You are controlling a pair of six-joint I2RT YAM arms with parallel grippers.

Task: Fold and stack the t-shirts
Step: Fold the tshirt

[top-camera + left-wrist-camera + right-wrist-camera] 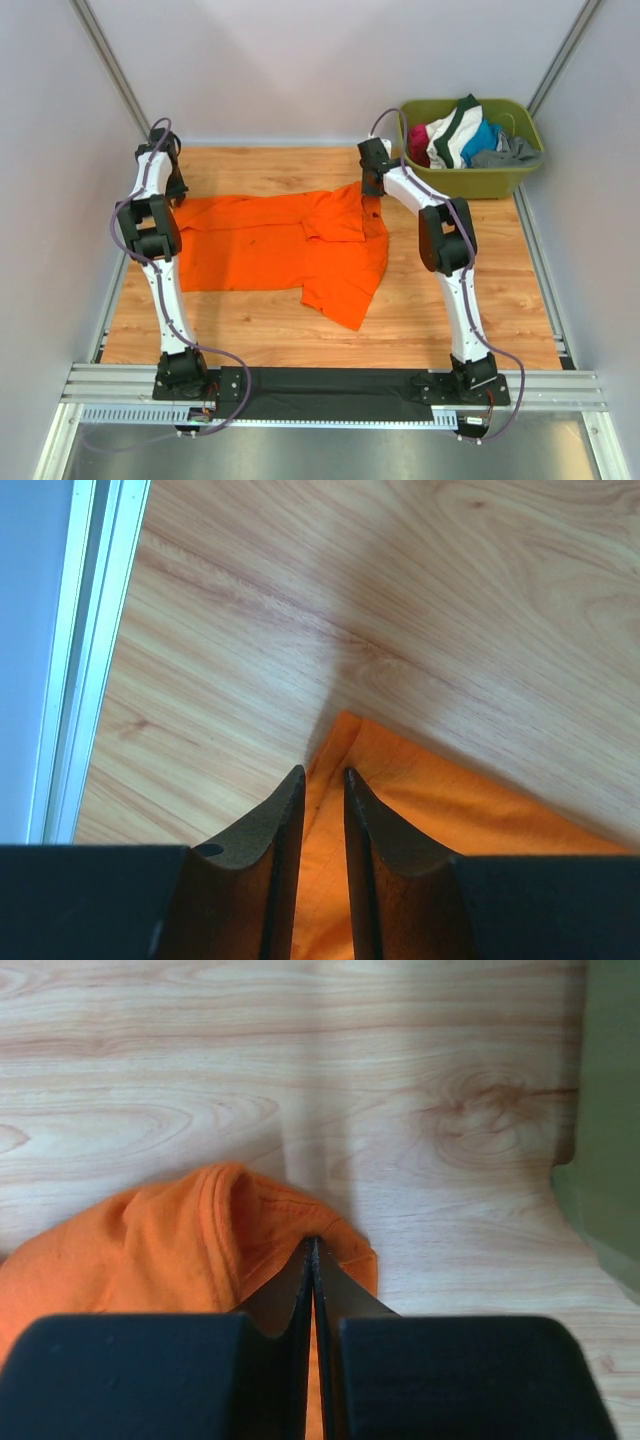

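A bright orange t-shirt (270, 250) lies spread on the wooden table, with its right part folded over and rumpled. My left gripper (177, 190) is at the shirt's far left corner. In the left wrist view its jaws (322, 772) stand a narrow gap apart, with the flat orange corner (450, 800) showing between and beyond them. My right gripper (372, 185) is at the shirt's far right edge. In the right wrist view it (313, 1240) is shut on a bunched, ribbed orange edge (150, 1250) lifted slightly off the wood.
An olive-green plastic tub (470, 180) stands at the back right, close to my right gripper, and holds several more garments (465, 135). Its wall shows at the right of the right wrist view (610, 1110). A metal rail (85, 630) runs along the table's left edge.
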